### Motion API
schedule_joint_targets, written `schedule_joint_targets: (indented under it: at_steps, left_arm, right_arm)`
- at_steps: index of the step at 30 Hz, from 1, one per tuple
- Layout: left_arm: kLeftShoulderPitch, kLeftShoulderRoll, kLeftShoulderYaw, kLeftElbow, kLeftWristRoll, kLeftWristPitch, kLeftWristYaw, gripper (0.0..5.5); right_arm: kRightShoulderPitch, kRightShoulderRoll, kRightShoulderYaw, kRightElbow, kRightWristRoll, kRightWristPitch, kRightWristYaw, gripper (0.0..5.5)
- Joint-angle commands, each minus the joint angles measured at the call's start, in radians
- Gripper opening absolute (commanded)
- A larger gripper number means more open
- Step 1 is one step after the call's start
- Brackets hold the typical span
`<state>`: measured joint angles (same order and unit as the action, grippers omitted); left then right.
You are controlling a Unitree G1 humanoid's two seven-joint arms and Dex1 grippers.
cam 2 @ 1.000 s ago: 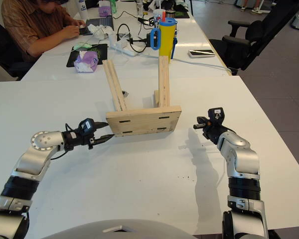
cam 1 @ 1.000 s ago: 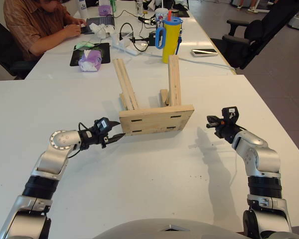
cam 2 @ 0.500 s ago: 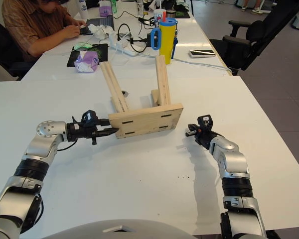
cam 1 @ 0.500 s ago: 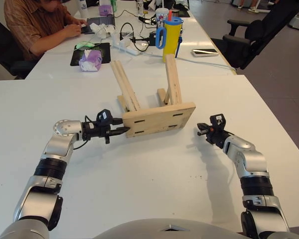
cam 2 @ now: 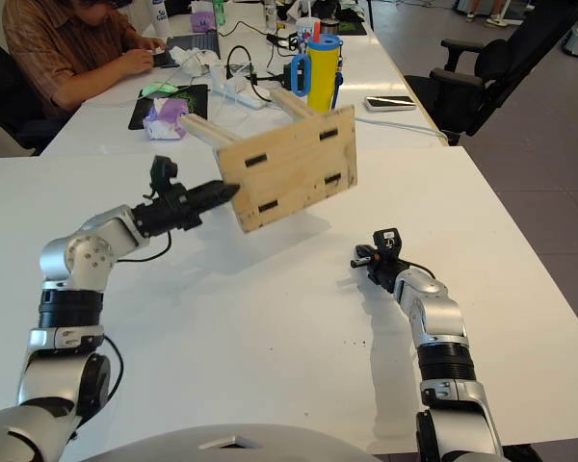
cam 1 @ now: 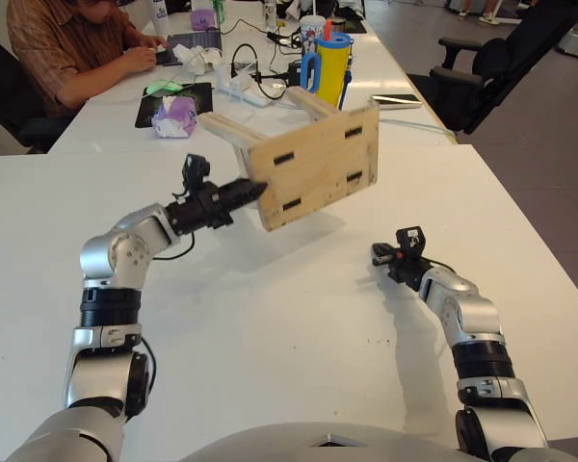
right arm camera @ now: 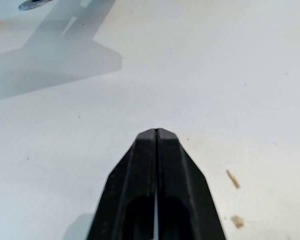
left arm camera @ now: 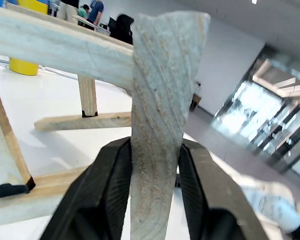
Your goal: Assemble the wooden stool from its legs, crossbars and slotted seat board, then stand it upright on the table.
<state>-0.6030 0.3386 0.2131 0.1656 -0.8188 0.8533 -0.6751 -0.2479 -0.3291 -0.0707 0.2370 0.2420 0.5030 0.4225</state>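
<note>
Since a second ago the stool (cam 1: pixel 299 144) has been lifted clear of the table (cam 1: pixel 270 327) and swung up, and the right gripper (cam 1: pixel 380 254) has been drawn in and lowered. The left gripper (cam 1: pixel 250 190) is clamped on one edge of the seat (cam 1: pixel 318 166), the wood pinched between both fingers (left arm camera: pixel 110 175). The seat is held in the air, tilted, its slotted face toward the robot and the legs (cam 1: pixel 233 128) pointing away. The right gripper is closed on nothing, just above the table, below the seat and apart from it. The stool appears assembled, so turning it upright is judged the step in hand. With only one edge gripped, the turn should be made slowly until the legs point down. The free edge is best steadied by the right gripper, so all legs are set down together.
</note>
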Motion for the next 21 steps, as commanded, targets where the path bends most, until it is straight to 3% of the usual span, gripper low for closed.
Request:
schedule_joint_targets:
  at_steps: [1, 5, 10, 20, 21]
  left_arm:
    - [-0.362, -0.095, 0.319, 0.095, -0.314, 0.053, 0.537, 1.30]
    - [-0.417, -0.055, 0.414, 0.309, -0.245, -0.053, 0.740, 1.30]
    - [-0.292, -0.015, 0.430, 0.558, -0.136, -0.137, 0.742, 1.30]
    - [-0.171, -0.057, 0.453, 0.490, -0.185, -0.167, 0.721, 1.35]
    - [-0.171, -0.062, 0.465, 0.486, -0.195, -0.180, 0.721, 1.71]
  right_arm:
    - [0.021, 0.051, 0.063, 0.026, -0.046, 0.097, -0.062, 0.00]
    - [-0.014, 0.076, 0.030, 0.028, -0.023, 0.121, -0.115, 0.00]
    - [-0.056, 0.085, 0.029, 0.037, -0.021, 0.148, -0.126, 0.00]
    - [-0.061, 0.071, 0.044, 0.035, -0.023, 0.172, -0.096, 0.00]
    - [-0.060, 0.070, 0.044, 0.034, -0.022, 0.172, -0.093, 0.00]
